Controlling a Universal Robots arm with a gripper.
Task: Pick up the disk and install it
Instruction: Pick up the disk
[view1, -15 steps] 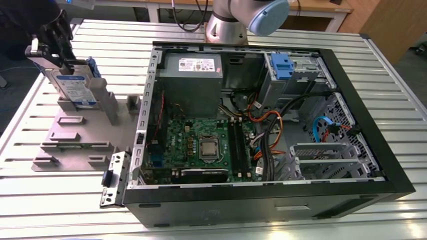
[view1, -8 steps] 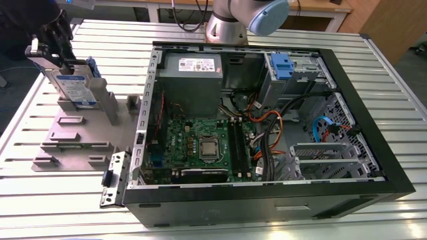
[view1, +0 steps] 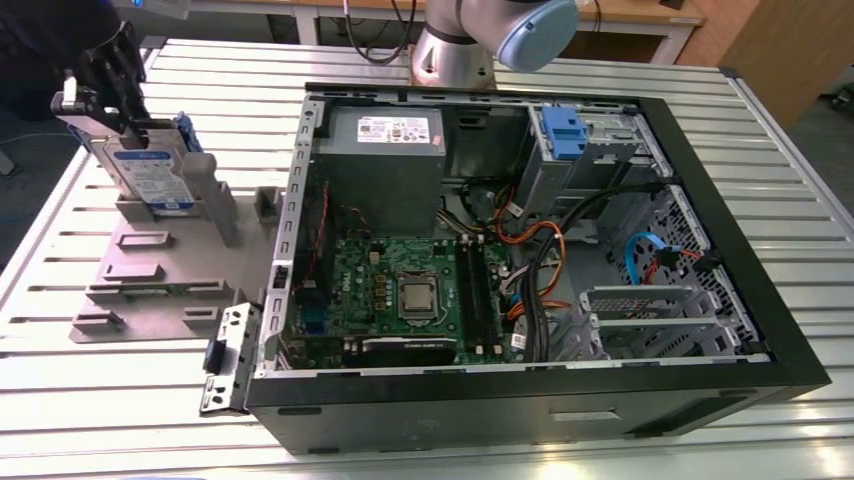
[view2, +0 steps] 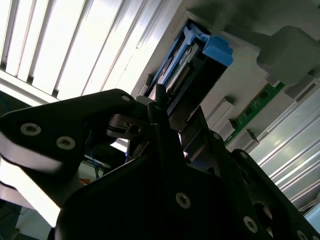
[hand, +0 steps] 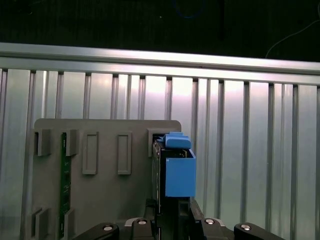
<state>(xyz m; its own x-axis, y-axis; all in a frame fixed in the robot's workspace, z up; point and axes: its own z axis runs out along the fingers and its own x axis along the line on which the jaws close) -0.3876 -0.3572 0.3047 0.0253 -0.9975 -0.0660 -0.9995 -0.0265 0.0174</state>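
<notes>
Silver-grey rectangular disk in a blue plastic bracket stands in the grey slotted stand, ten o'clock of the black computer case. Black tool straddles its top; I cannot tell whether it grips. Lift straight, untwisted.

The disk stands in the holder stand, at the exterior view's left of the computer case

One disk, one holder stand, one computer case, perhaps one green card.
</notes>
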